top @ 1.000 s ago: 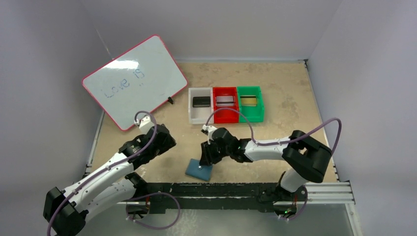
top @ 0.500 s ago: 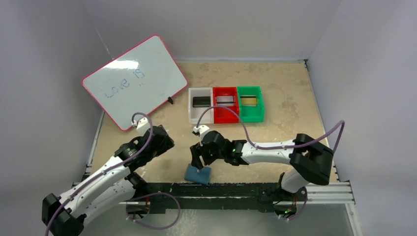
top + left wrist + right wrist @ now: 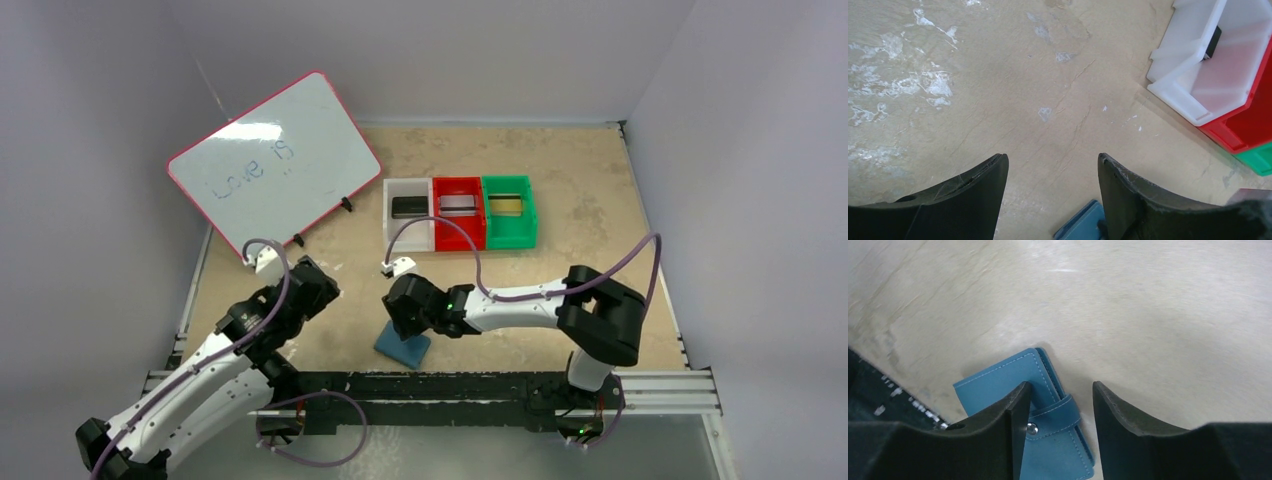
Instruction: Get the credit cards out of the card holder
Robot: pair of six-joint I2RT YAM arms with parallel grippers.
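The card holder [image 3: 402, 346] is a blue wallet lying flat and closed near the table's front edge, its tab [image 3: 1058, 412] snapped down. My right gripper [image 3: 403, 318] hovers just over it, open. In the right wrist view my right gripper [image 3: 1058, 390] has one finger over the holder [image 3: 998, 380] and the other over bare table. My left gripper [image 3: 322, 283] stands open to the left of it, empty; only a corner of the holder [image 3: 1083, 227] shows there. Credit cards lie in the bins: black [image 3: 407, 206], silvery [image 3: 457, 204] and gold [image 3: 507, 205].
White [image 3: 393, 228], red [image 3: 459, 238] and green [image 3: 511, 238] bins stand side by side at mid table. A pink-framed whiteboard [image 3: 275, 165] leans at the back left. A metal rail [image 3: 660, 385] runs along the near edge just in front of the holder.
My right gripper has turned above the holder, its jaws spreading and then narrowing a little. The holder has shifted slightly. My left arm has drawn back to the left.
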